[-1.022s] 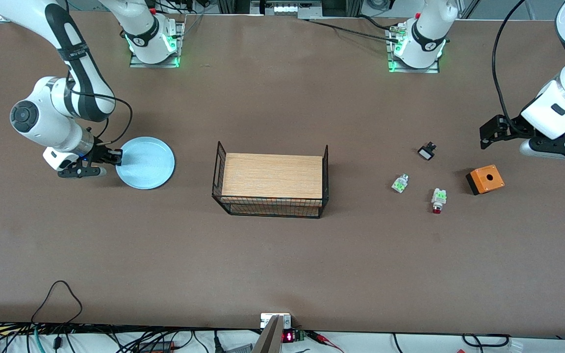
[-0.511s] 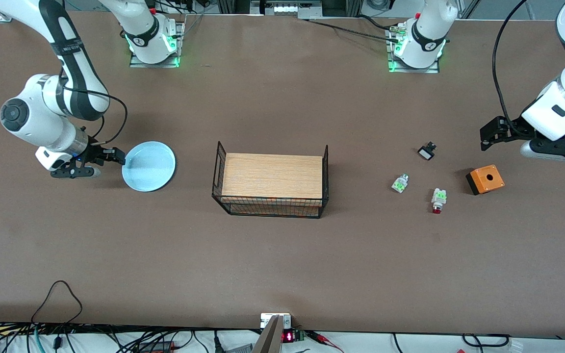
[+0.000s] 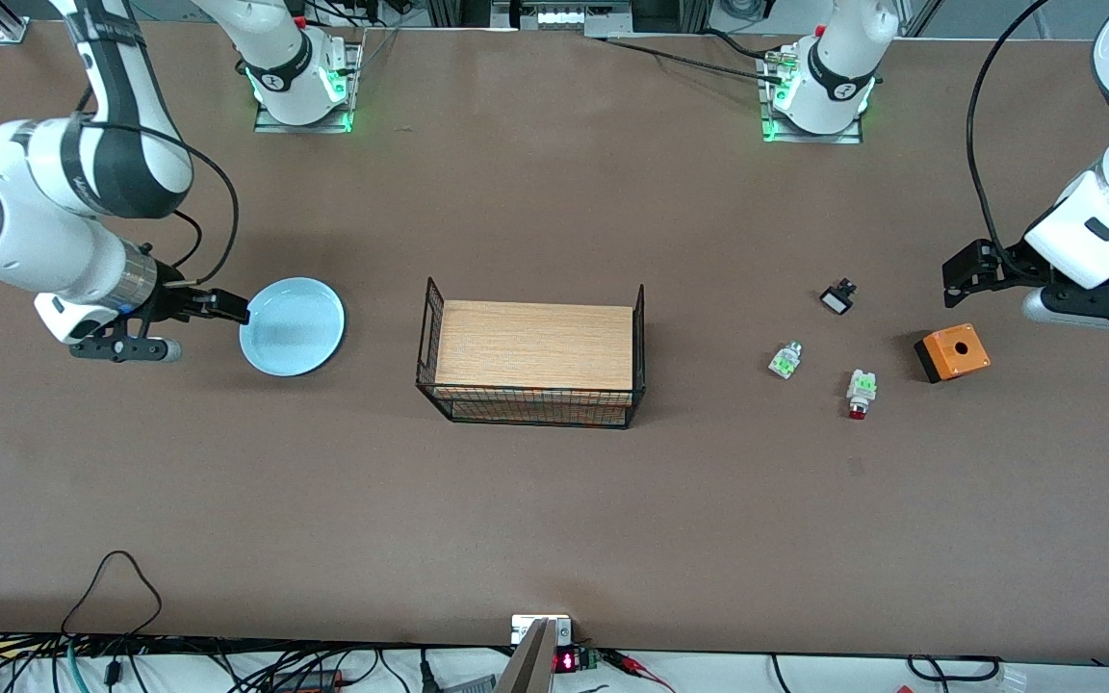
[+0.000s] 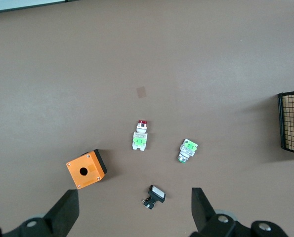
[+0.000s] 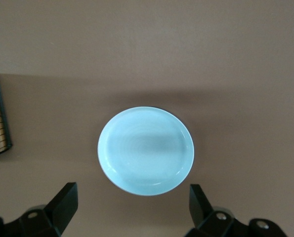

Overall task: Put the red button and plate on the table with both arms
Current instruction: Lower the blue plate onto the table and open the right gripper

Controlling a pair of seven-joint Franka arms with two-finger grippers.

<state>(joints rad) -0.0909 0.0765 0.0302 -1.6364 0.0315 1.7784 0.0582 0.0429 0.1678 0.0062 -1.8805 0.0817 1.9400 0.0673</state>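
We have the right pincer (image 3: 218, 306) hanging spread and empty just beside the plate (image 3: 292, 325), which sits flat on the counter (image 3: 554, 500) toward the right arm's end, so that half looks done. The wire basket (image 3: 532, 352) mid-counter splits the work, one arm per end. The red button (image 3: 859, 391) lies loose on the counter by its capless twin (image 3: 785, 360) and the orange box (image 3: 951, 352). Our left pincer (image 4: 132, 207) waits wide open and empty above that cluster, keeping it in sight.

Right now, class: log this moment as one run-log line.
plate: on table | red button: on table | right gripper: open beside plate | left gripper: open, waiting
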